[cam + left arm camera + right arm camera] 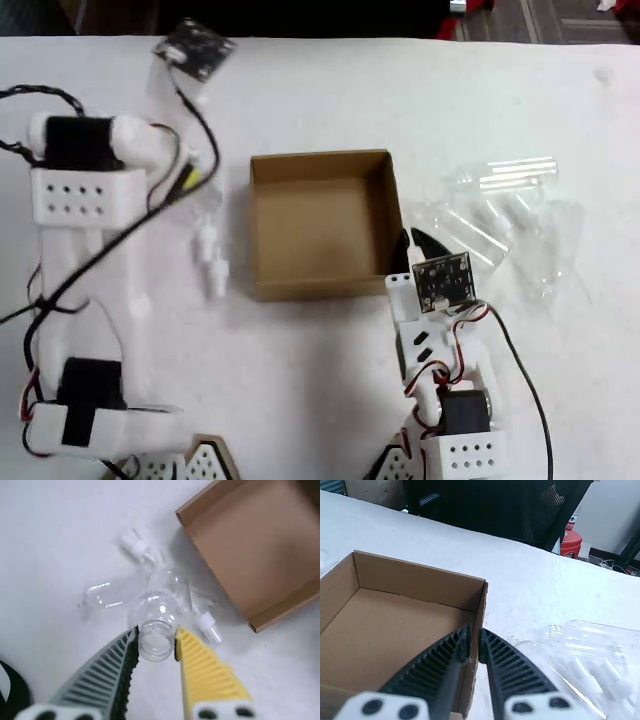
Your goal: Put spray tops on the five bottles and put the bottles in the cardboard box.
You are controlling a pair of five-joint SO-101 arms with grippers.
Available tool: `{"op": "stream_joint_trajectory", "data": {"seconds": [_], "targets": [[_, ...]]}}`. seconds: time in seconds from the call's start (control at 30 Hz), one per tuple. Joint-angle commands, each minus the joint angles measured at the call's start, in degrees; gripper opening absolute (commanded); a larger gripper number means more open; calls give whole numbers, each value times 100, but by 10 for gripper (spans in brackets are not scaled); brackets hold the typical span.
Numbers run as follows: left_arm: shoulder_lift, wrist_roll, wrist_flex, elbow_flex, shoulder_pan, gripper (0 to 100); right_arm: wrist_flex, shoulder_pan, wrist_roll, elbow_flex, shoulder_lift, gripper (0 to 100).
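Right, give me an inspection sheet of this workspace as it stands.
Surface: white table.
Job's things: cardboard box open, nothing inside; clear bottles heaped on the right arm's side; spray tops loose on the left arm's side.
Clutter: nothing seen.
Hands: left hand shut on an uncapped bottle at its neck; right hand empty beside the box's wall.
Cables: black cable draped over the left arm; red and white wires on the right arm.
Surroundings: dark chair and red container behind the table.
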Motion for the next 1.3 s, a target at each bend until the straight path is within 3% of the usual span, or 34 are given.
{"op": "stream_joint_trajectory", "data": {"seconds": [0.0, 0.43, 0.83, 1.27], "targets": [[-382, -308, 35, -44, 593, 61, -136, 22, -26, 53, -22, 18], [-180, -651, 0, -1275, 1648, 62, -242, 303, -35, 53, -40, 17], [1420, -1090, 0, -2787, 1666, 61, -356, 505, -70, 53, -40, 17], [2475, -1169, 9, -2945, 1912, 60, -470, 514, -44, 53, -13, 17]]}}
